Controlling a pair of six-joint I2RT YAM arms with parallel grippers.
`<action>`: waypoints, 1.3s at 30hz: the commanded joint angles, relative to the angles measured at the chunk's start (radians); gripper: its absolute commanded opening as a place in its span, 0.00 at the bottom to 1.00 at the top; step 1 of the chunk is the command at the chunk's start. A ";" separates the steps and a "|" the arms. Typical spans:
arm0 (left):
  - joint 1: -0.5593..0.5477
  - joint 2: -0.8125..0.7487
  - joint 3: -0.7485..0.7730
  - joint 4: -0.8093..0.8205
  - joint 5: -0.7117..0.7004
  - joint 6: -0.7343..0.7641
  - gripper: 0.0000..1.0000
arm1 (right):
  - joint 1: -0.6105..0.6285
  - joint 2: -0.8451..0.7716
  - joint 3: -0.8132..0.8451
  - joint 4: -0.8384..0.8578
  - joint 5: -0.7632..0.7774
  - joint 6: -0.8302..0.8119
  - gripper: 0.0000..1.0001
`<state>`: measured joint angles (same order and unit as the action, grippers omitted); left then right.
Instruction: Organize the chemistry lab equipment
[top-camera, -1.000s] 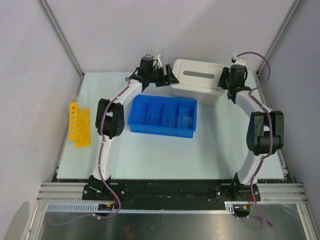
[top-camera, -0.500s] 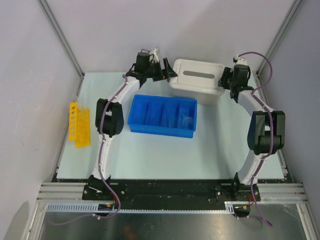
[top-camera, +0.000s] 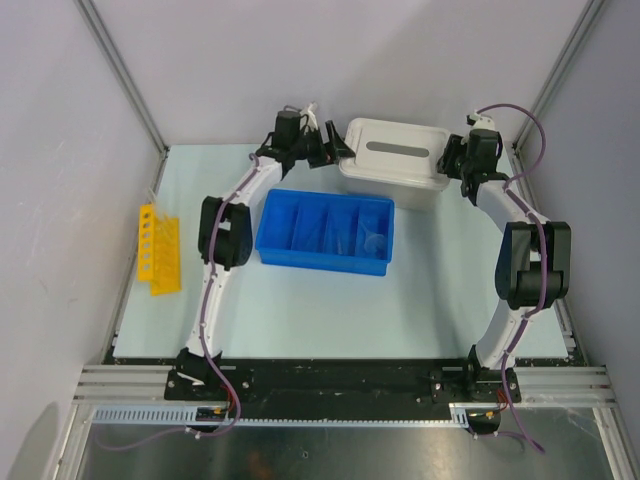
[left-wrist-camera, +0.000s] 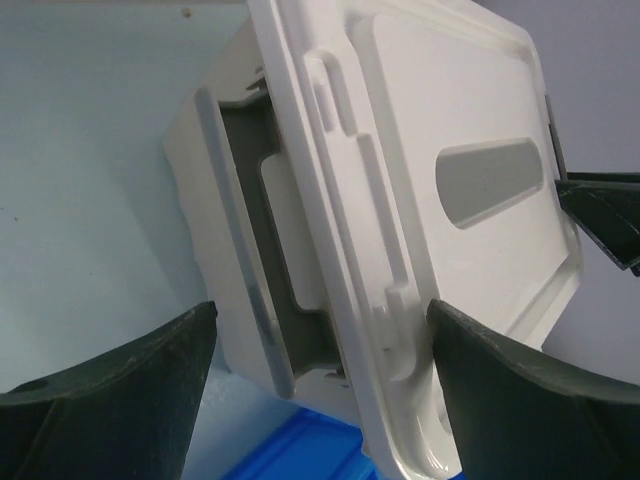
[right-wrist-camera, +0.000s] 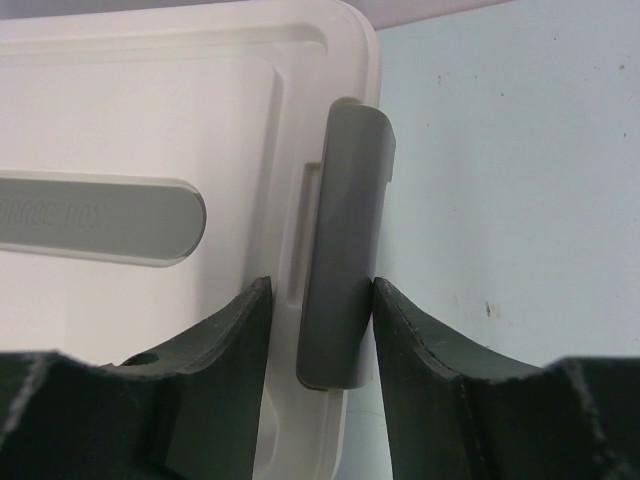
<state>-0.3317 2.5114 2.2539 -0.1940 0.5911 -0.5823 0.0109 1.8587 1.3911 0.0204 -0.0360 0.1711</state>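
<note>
Pale mint table (top-camera: 320, 310) — grey walls (top-camera: 400, 60), aluminium corner posts (top-camera: 121, 72)

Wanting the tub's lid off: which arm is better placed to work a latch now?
Right. The right gripper clamps the grey latch; the left gripper stands wide open, astride the tub's lid edge.

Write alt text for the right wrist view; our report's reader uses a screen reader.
Two dark fingers of the right gripper closely flank a grey plastic latch on the edge of a white plastic tub lid, above a pale green tabletop. Whether they actually pinch the latch is unclear.
</note>
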 joint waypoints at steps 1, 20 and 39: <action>-0.010 0.020 0.074 0.065 0.051 -0.038 0.88 | 0.027 0.074 -0.015 -0.147 -0.061 -0.019 0.46; -0.104 -0.128 -0.048 0.068 -0.092 0.179 0.27 | 0.086 0.092 -0.015 -0.110 -0.079 0.037 0.44; -0.069 -0.183 -0.094 0.068 -0.104 0.129 0.88 | 0.012 0.056 0.074 -0.153 -0.100 0.072 0.96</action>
<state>-0.3878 2.4233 2.1777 -0.1364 0.4252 -0.4206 0.0074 1.8835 1.4231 -0.0036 -0.0257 0.2340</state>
